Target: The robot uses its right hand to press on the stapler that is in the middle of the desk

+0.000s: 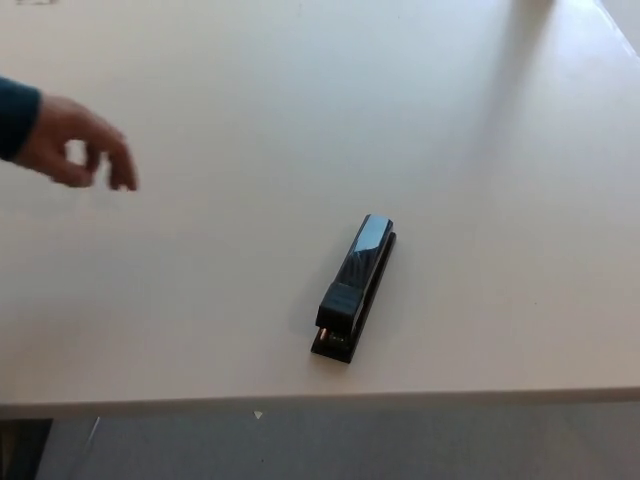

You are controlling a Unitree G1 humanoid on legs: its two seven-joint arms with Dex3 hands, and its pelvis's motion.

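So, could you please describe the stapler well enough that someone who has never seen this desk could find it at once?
Start from the pale desk and look toward its near edge, slightly right of centre. The stapler lies there flat and at a slant. It is the only object on the desk, black and glossy; the sole other thing in view is a person's hand in a dark sleeve at far left, well apart from it.
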